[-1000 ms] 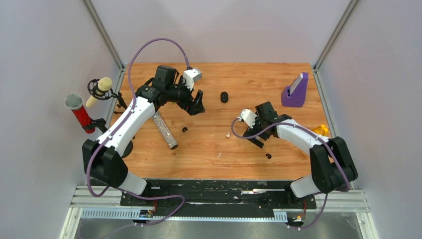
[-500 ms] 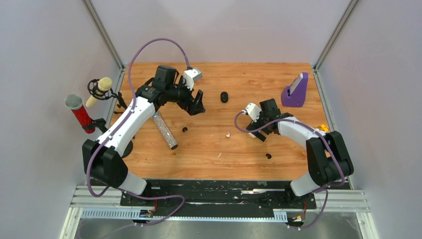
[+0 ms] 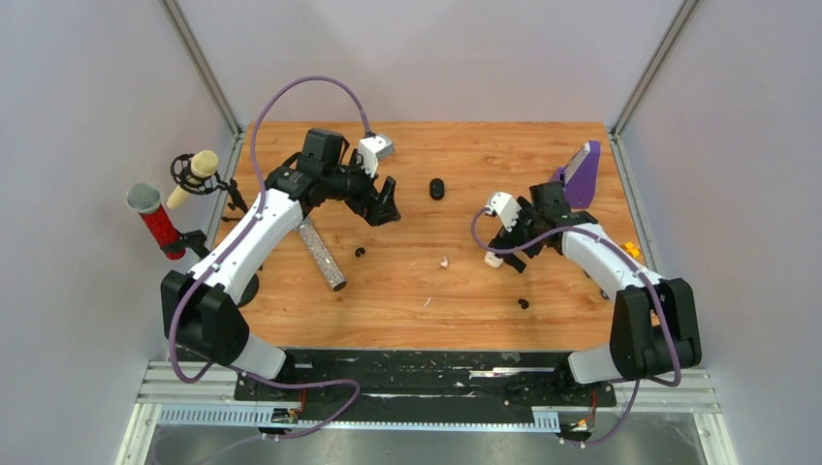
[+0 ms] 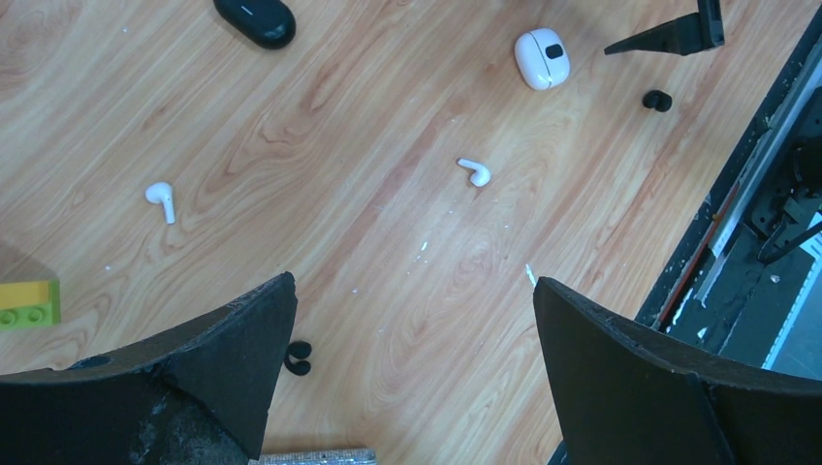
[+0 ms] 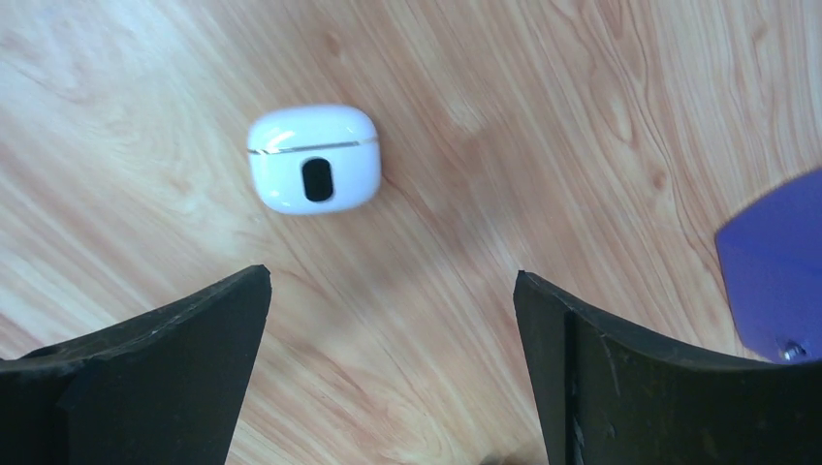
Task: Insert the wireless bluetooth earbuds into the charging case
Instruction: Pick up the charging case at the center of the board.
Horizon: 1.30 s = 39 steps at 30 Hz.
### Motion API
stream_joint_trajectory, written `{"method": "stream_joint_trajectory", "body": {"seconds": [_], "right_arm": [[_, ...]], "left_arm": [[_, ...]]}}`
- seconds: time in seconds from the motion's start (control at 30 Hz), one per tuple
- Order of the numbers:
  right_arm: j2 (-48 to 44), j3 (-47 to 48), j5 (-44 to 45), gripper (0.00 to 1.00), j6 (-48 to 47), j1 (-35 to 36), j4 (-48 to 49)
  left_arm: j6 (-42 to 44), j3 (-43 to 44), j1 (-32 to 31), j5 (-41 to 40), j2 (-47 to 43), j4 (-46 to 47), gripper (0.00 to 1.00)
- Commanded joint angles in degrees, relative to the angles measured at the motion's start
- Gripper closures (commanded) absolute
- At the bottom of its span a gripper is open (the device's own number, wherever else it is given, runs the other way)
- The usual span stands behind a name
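Lying flat on the wooden table (image 3: 465, 145), the white charging case (image 5: 313, 159) sits just past the fingertips of the right gripper (image 5: 393, 274). It is nearer the finger on the left of the wrist view and not between the jaws, which stand wide apart and hold nothing. The case is shut, with its long axis across that view, its lid seam on the far side and a dark oval facing up.

The first white earbud (image 4: 475, 171) lies aslant on the wood near the case. The first black earbud (image 4: 657, 99) is close to the table's near edge. The second white earbud (image 4: 161, 200) has its stem pointing back toward the left gripper (image 4: 412, 286), whose jaws are spread wide and empty. The second black earbud (image 4: 297, 356) lies just beside one of that gripper's fingertips. The black charging case (image 4: 254, 17) is shut and lies farther off.

A second ago the right gripper stood over the white case and hid it from above. It has since drawn back toward the purple stand (image 3: 579, 170), and the case now shows. The left arm has not moved.
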Motion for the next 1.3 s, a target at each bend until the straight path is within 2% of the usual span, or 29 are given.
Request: {"method": "stream_joint_trajectory", "body": {"seconds": [0.0, 0.27, 0.87, 1.2, 1.27], "right_arm": [[2.5, 5.3, -8.3, 0.00, 0.9, 0.2, -3.2], [10.2, 8.4, -10.3, 0.00, 6.7, 0.2, -2.9], [13.9, 5.0, -6.7, 0.07, 6.8, 3.4, 0.7], [14.5, 4.4, -5.5, 0.30, 6.4, 4.0, 1.1], [14.2, 4.1, -5.5, 0.38, 6.1, 4.0, 1.3]], "left_arm": [[-0.5, 0.0, 0.3, 1.2, -1.6, 1.7, 0.00], [-1.0, -0.4, 0.2, 0.5, -2.3, 2.1, 0.00], [-1.1, -0.6, 0.3, 1.0, -2.1, 2.4, 0.00], [-1.2, -0.6, 0.3, 1.2, -2.3, 2.4, 0.00], [-1.2, -0.6, 0.3, 1.4, -2.3, 2.4, 0.00]]}}
